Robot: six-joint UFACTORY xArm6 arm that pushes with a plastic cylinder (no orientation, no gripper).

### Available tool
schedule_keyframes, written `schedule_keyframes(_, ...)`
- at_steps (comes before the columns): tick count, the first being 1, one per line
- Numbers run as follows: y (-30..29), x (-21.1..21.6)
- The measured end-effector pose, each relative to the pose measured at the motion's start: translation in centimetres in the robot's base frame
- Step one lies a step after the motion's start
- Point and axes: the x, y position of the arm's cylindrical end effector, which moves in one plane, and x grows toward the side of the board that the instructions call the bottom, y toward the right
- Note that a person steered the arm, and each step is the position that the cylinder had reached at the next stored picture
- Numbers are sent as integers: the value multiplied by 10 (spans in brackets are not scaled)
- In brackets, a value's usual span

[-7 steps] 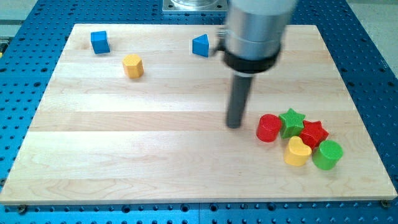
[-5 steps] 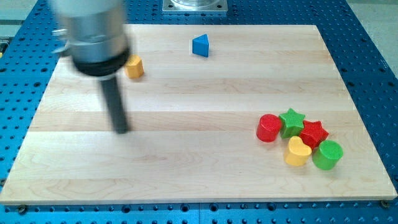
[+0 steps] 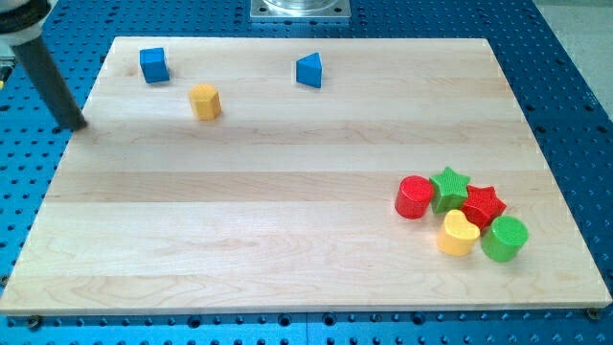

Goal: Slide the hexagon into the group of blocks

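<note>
A yellow hexagon block (image 3: pixel 204 101) lies at the view's upper left on the wooden board (image 3: pixel 287 211). A group of blocks sits at the lower right: a red cylinder (image 3: pixel 415 197), a green star (image 3: pixel 448 187), a red star (image 3: pixel 484 205), a yellow heart-like block (image 3: pixel 458 233) and a green cylinder (image 3: pixel 504 239). My tip (image 3: pixel 77 125) is at the view's far left, just off the board's left edge, well to the left of and slightly below the hexagon.
A blue cube (image 3: pixel 153 64) lies near the board's top left corner. A blue triangular block (image 3: pixel 308 70) lies near the top middle. The board rests on a blue perforated table (image 3: pixel 575 96).
My tip swept from the board's middle, beside the red cylinder, leftward across the board to its left edge. No block has moved.
</note>
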Motion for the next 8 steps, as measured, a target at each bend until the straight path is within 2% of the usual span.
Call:
schedule_keyframes(1,18,-37)
schedule_keyframes(2,67,-46)
schedule_keyframes(3,174,-39)
schedule_keyframes(4,224,20)
schedule_keyframes(5,240,28)
schedule_keyframes(6,153,32)
schedule_keyframes(7,169,85)
schedule_keyframes(8,259,110)
